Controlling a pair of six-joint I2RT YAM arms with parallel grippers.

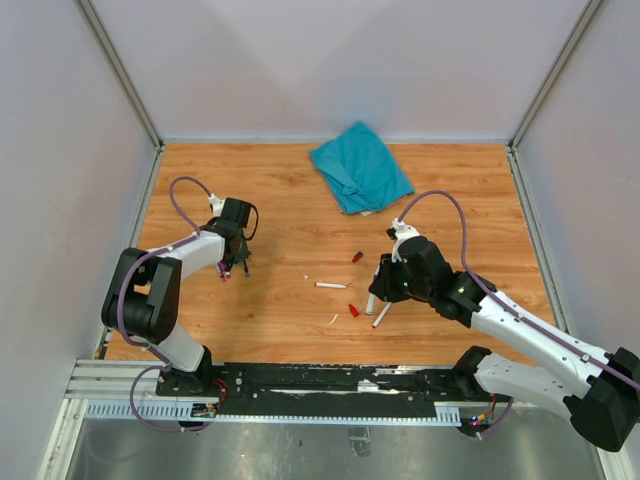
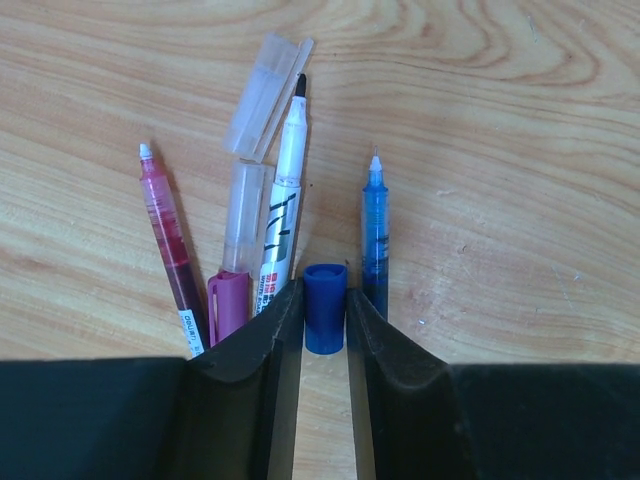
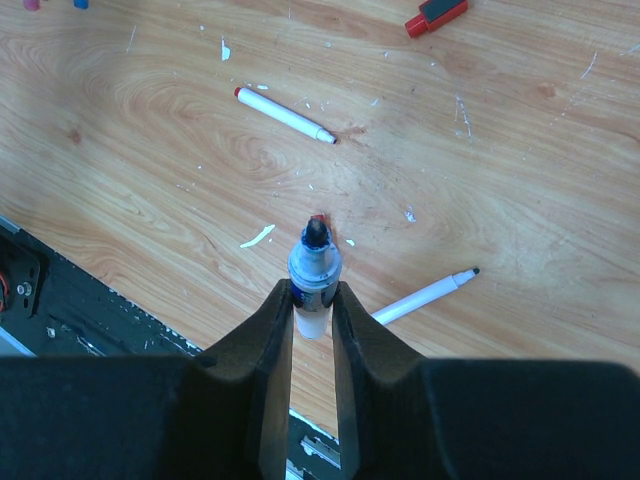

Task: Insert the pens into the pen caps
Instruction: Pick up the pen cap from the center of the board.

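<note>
The left hand (image 2: 324, 298), barely open, pinched a blue cap (image 2: 324, 322) at the lower centre of its wrist view. The white pen (image 2: 281, 215) just left of it bore black print, unreadable. The right hand (image 3: 312, 295) clamped a dark-tipped pen (image 3: 315, 264) upright above the table (image 3: 520, 180).

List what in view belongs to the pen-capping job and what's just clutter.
Job:
- blue cap
- blue pen
- red pen
- gripped pen
- red-ended pen
- black-tipped pen
- red cap

Lying about:
- teal cloth
- white scraps
</note>
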